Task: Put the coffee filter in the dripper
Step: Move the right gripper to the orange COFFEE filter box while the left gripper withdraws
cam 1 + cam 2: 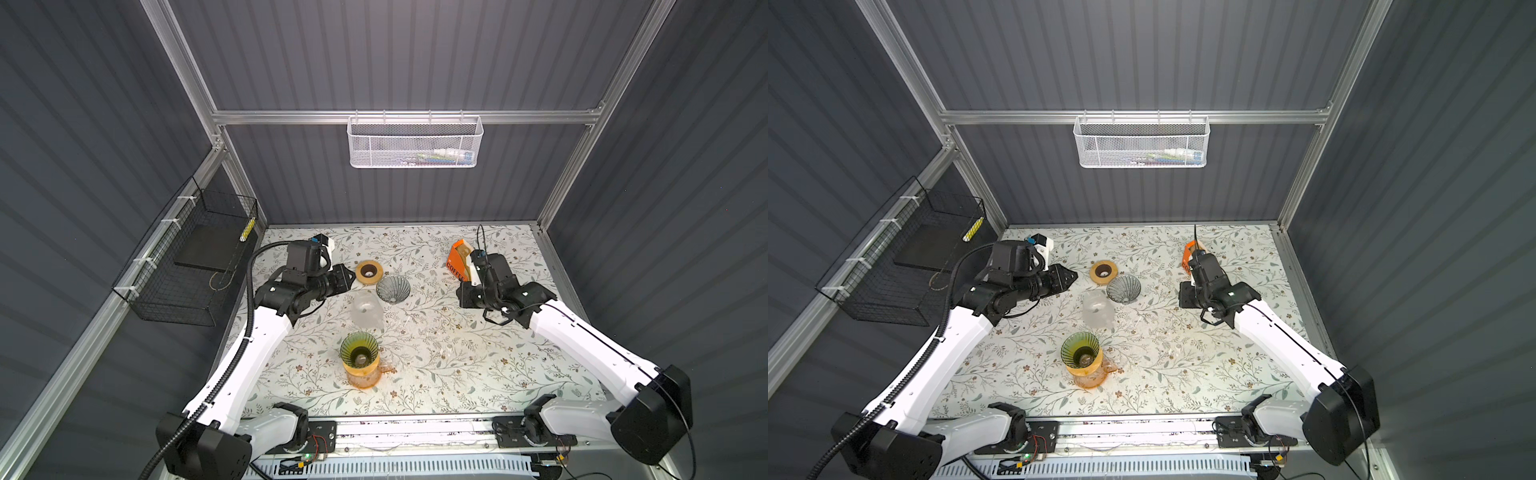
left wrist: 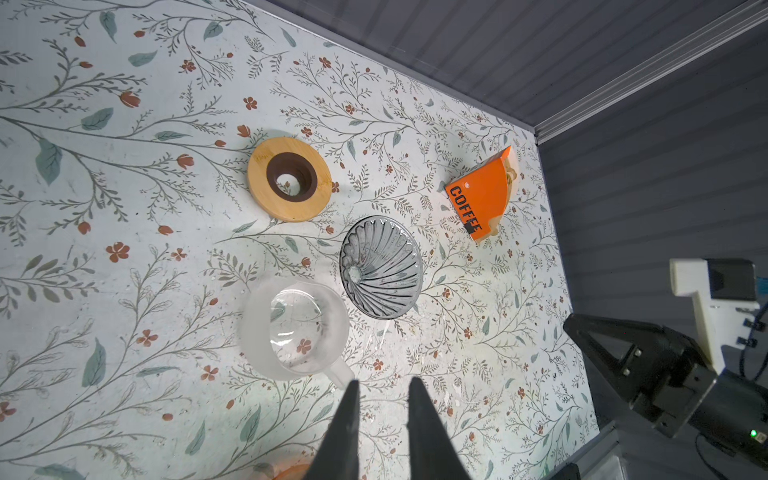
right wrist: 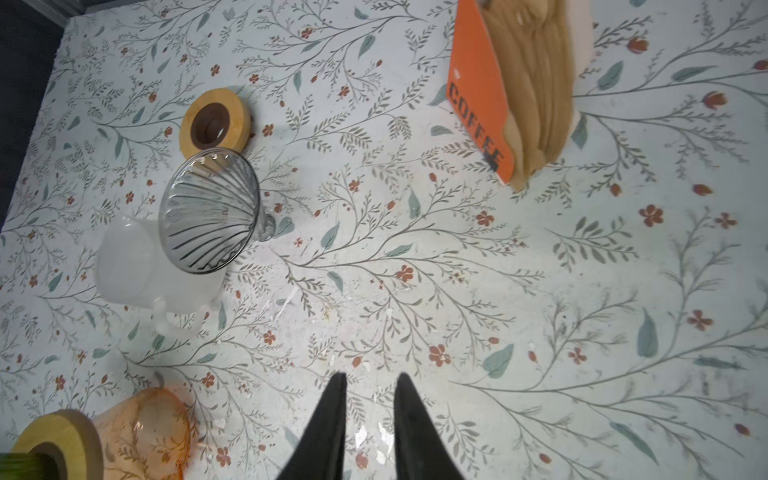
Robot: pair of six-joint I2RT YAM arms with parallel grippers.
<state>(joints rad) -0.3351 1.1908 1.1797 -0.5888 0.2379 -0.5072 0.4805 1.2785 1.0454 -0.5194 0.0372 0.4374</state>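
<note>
On the orange carafe (image 1: 361,378), the green dripper (image 1: 353,345) stands upright, mouth upward.

In a top view the right arm (image 1: 1208,276) hid most of the holder (image 1: 1187,254). In the right wrist view the picture's edge cut the green dripper (image 3: 16,467) and the top of the holder. The things inside the white basket (image 1: 374,145) were too blurred to name.
</note>
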